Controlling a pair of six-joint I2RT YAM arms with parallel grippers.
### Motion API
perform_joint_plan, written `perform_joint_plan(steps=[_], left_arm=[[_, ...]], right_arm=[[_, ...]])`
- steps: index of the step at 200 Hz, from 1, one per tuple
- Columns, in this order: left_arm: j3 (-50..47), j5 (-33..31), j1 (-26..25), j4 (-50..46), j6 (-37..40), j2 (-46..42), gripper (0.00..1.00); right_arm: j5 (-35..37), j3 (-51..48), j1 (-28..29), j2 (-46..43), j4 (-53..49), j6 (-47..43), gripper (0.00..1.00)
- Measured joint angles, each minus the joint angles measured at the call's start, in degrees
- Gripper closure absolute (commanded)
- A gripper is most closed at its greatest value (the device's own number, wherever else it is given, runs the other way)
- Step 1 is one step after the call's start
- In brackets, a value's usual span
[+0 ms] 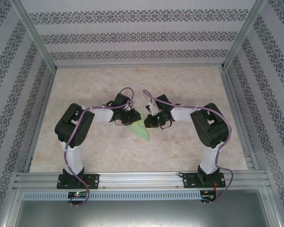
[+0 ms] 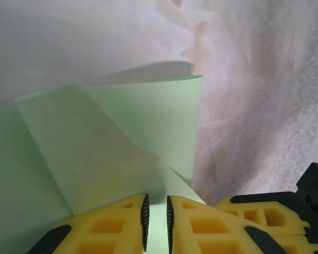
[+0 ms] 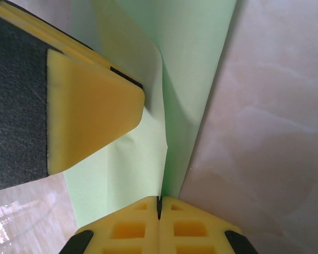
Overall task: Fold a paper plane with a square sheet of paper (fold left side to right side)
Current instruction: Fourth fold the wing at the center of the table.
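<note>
At the near edge of the surface (image 1: 189, 156) we see the two arm bases bolted side by side, with both arms bent inward toward the middle. There the paper plane (image 1: 141, 130) lies between the two grippers as a light green pointed shape, its tip toward the near side.

The left gripper (image 1: 134, 119) sits at its far left edge. From that wrist, its jaws stand a narrow slit apart with green paper in the slit, and we cannot tell whether they pinch it. A flap curls up beyond them.

The right gripper (image 1: 149, 121) sits just right of the paper. From its wrist, the jaws are pressed together on a raised crease of the paper. Beyond, patterned walls (image 1: 142, 35) enclose the far side.
</note>
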Motion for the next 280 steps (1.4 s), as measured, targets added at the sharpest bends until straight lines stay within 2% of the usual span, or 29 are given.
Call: perform_joint_plan(steps=[28, 55, 87, 123, 174, 280], left_arm=[[-1.1, 0.0, 0.0, 1.9, 0.0, -0.3, 0.8], [-1.8, 0.0, 0.0, 3.0, 0.0, -0.4, 0.8], [-2.0, 0.0, 0.0, 3.4, 0.0, -0.4, 0.8], [-2.1, 0.0, 0.0, 3.5, 0.0, -0.4, 0.81], [-2.1, 0.0, 0.0, 3.5, 0.0, -0.4, 0.82], [-2.1, 0.0, 0.0, 3.5, 0.0, -0.4, 0.82]], right_arm=[[0.0, 0.3, 0.0, 0.0, -0.5, 0.0, 0.9], [0.1, 0.5, -0.1, -0.4, -1.1, 0.1, 0.82], [0.3, 0.4, -1.7, -5.6, -3.0, 0.5, 0.73], [-4.4, -2.4, -1.7, -12.7, -1.0, 3.1, 0.75], [-10.0, -5.6, 3.4, -10.4, 1.3, 7.1, 0.76], [-8.8, -6.7, 3.5, -6.7, -0.7, 6.3, 0.76]])
